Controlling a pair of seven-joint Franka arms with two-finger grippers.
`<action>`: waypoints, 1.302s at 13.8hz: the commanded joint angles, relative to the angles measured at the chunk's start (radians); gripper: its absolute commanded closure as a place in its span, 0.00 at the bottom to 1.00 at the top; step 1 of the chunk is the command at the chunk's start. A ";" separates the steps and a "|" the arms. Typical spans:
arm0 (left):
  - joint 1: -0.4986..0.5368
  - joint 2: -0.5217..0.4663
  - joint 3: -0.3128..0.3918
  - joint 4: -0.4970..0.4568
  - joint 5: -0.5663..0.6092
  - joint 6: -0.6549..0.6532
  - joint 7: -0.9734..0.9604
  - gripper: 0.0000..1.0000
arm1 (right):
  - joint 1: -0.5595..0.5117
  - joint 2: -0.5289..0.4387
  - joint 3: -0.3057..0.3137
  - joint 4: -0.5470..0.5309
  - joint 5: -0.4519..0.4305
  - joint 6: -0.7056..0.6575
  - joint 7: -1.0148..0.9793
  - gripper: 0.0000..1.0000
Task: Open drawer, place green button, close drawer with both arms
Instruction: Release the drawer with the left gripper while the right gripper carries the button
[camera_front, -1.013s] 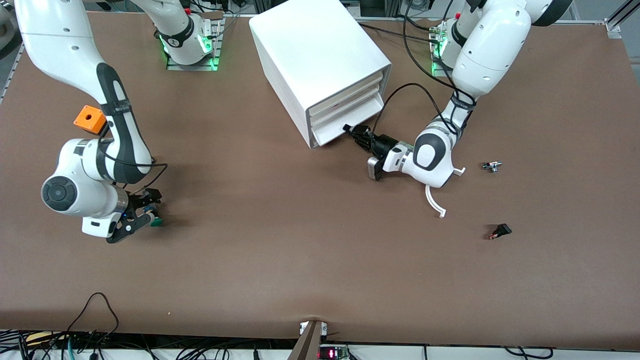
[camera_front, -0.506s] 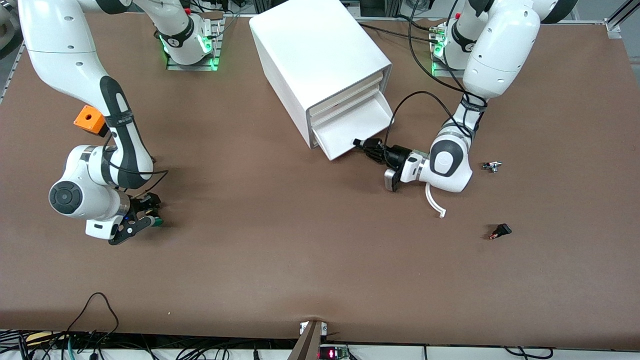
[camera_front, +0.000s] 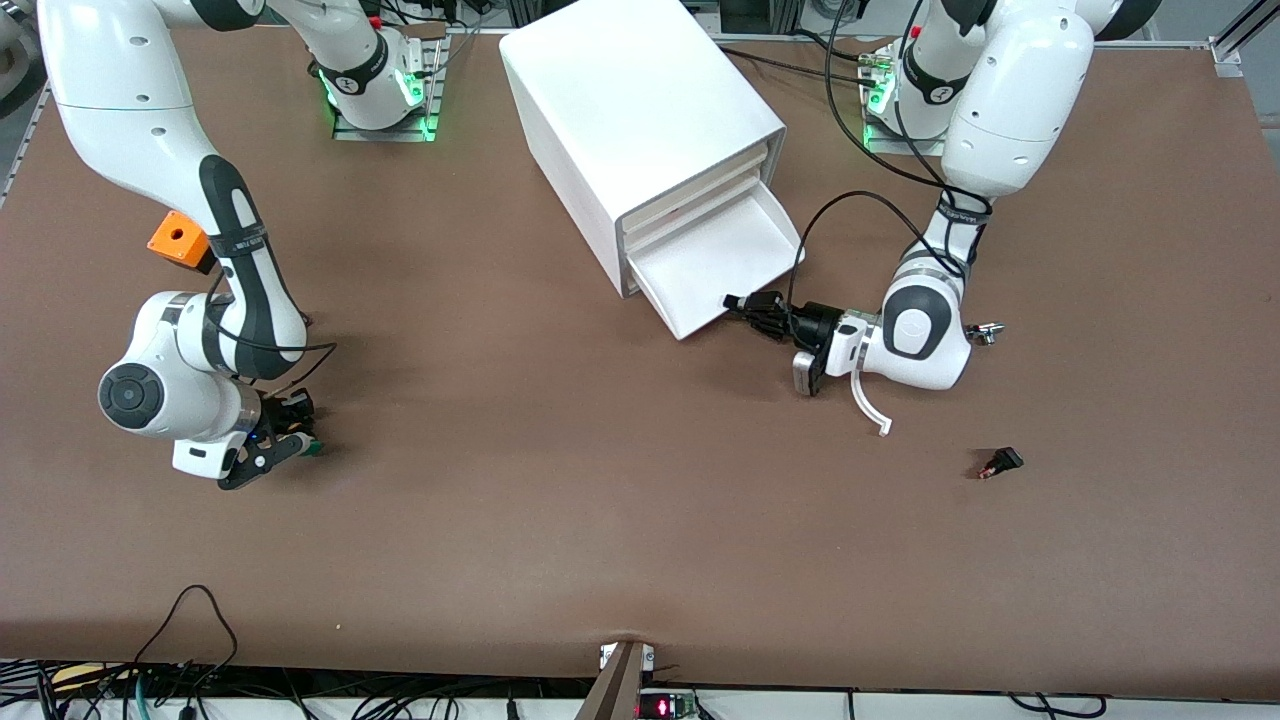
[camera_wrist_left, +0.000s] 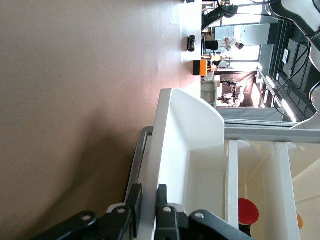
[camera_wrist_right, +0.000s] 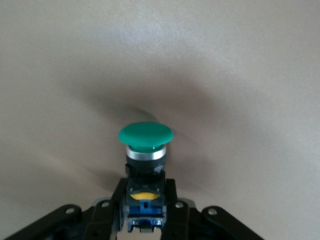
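now two buttons (camera_wrist_right: 145, 137), one open drawer (camera_front: 722, 262), two claws

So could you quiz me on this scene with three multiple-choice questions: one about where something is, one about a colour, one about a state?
1. Where is the orange cube?
A. toward the right arm's end of the table
B. in the drawer
C. on the cabinet

2. What colour is the held button's cap?
A. red
B. green
C. yellow

3. What state is the lowest drawer in?
A. shut
B. removed
C. pulled partly out

Answers:
1 A, it sits beside the right arm.
2 B, the right gripper holds a green-capped button.
3 C, it juts from the cabinet with the left gripper on its front edge.
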 joint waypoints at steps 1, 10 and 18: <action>-0.001 -0.010 0.051 -0.007 -0.028 0.031 -0.005 0.92 | -0.002 -0.033 0.016 0.018 0.030 -0.044 -0.014 1.00; 0.000 -0.071 0.117 -0.073 0.065 -0.103 -0.209 0.00 | 0.231 -0.041 0.048 0.406 0.070 -0.534 0.459 1.00; 0.118 -0.301 0.142 0.033 0.567 -0.137 -0.539 0.00 | 0.372 -0.033 0.301 0.544 0.096 -0.533 1.031 1.00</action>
